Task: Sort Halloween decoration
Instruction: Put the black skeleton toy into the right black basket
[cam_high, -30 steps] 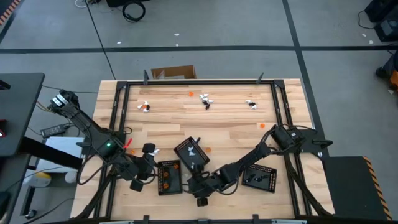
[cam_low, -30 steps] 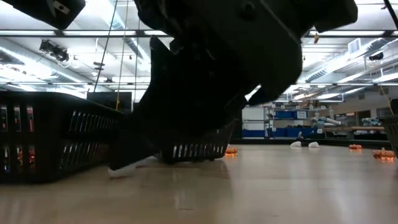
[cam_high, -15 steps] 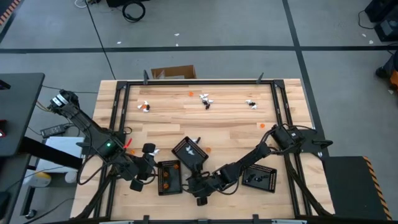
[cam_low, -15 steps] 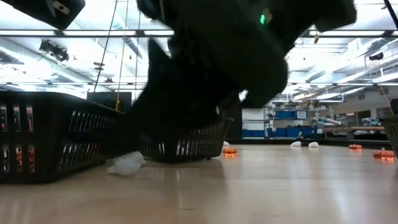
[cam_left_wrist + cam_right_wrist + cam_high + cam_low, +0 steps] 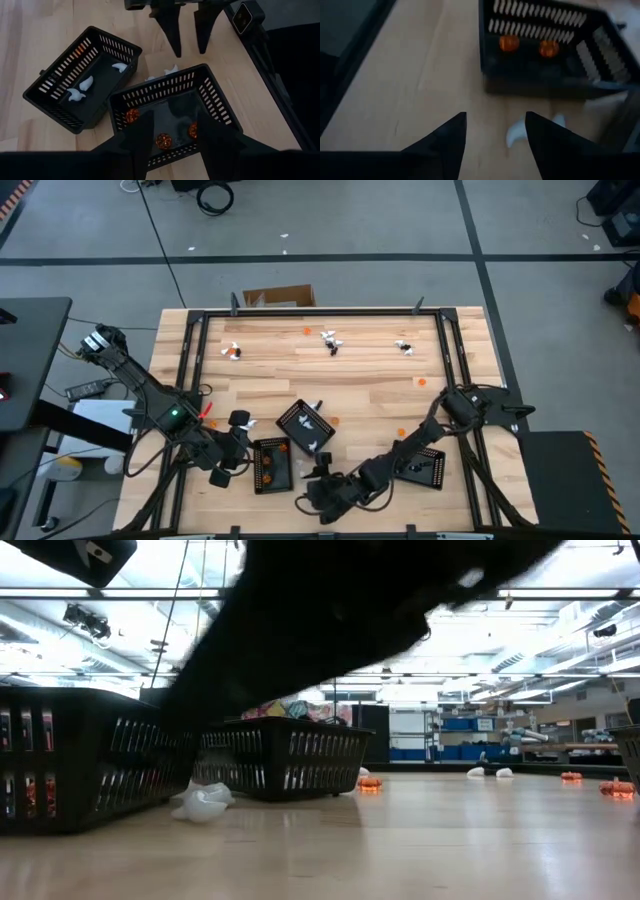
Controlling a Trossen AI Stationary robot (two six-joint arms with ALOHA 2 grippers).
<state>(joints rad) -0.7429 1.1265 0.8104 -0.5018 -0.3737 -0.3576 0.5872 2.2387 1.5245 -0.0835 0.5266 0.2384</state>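
right claw: (image 5: 495, 132) sat low over the bench (image 5: 370, 375) at its front edge, fingers spread apart with nothing between them

white piece on the bench: (image 5: 517, 132) a little ghost-looking bit lay loose on the wood right ahead of that claw, lined up with the gap between the fingers, just outside the basket walls. Also showed in the low view (image 5: 205, 803) and the left wrist view (image 5: 167, 72)

long axis: couldn't tell, too small and blurry, it just read as a curved blob

which arm is nearer: the right one by far imo. The piece was straight in front of it; the left arm would've had to reach over a basket

left claw: (image 5: 172, 137) hovered over the basket with the orange pieces, fingers apart, holding nothing as far as I could see

orange basket: (image 5: 210, 92) had three little pumpkins (image 5: 162, 140) in it, right beside the loose white piece

white basket: (image 5: 57, 80) just behind, tilted at an angle, a few white pieces (image 5: 82, 87) inside. I'd guess that's where the loose one belonged

third basket: (image 5: 418, 467) off to the right, with a dark piece in it

far side of the bench: more unsorted pieces (image 5: 330, 340) scattered along the back, well away from both claws
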